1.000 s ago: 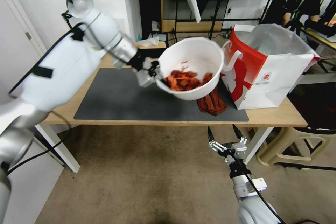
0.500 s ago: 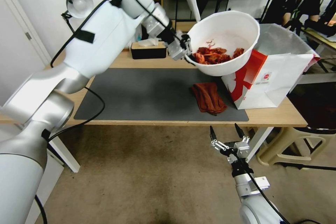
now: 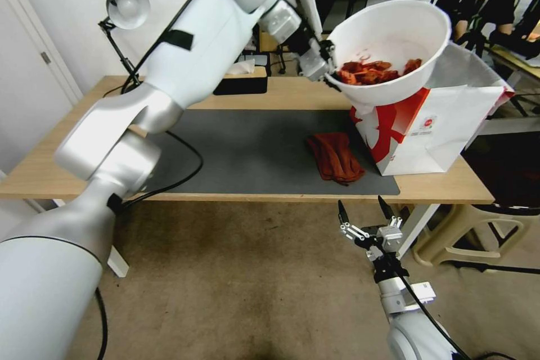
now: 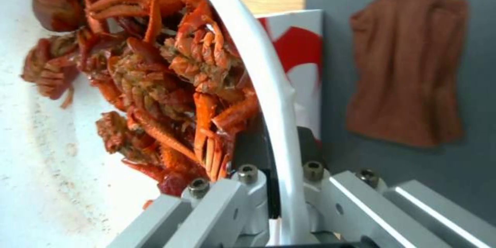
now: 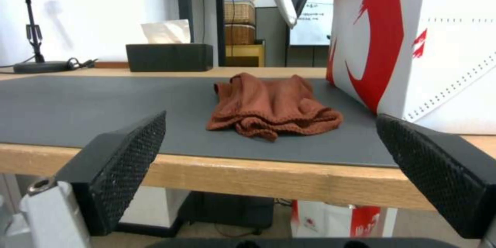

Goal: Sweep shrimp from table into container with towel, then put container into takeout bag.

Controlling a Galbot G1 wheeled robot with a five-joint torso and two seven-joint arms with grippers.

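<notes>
Left gripper (image 3: 328,70), clamped on the rim of the bowl (image 3: 394,39) of shrimp (image 3: 374,71), holds it raised above the bag's (image 3: 444,124) near-left edge, its mouth lying rightward and below; right gripper (image 3: 364,217) hangs apart, idle, in front of the table (image 3: 281,95).

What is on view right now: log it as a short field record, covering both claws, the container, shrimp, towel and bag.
left claw: shut on the rim of the container, holding it in the air
container: tilted, above the near-left corner of the takeout bag
shrimp: heaped inside the container, on its lower side
towel: crumpled on the grey mat, beside the bag, untouched
takeout bag: upright on the table, top open
right claw: open, low in front of the table edge, holding nothing
</notes>
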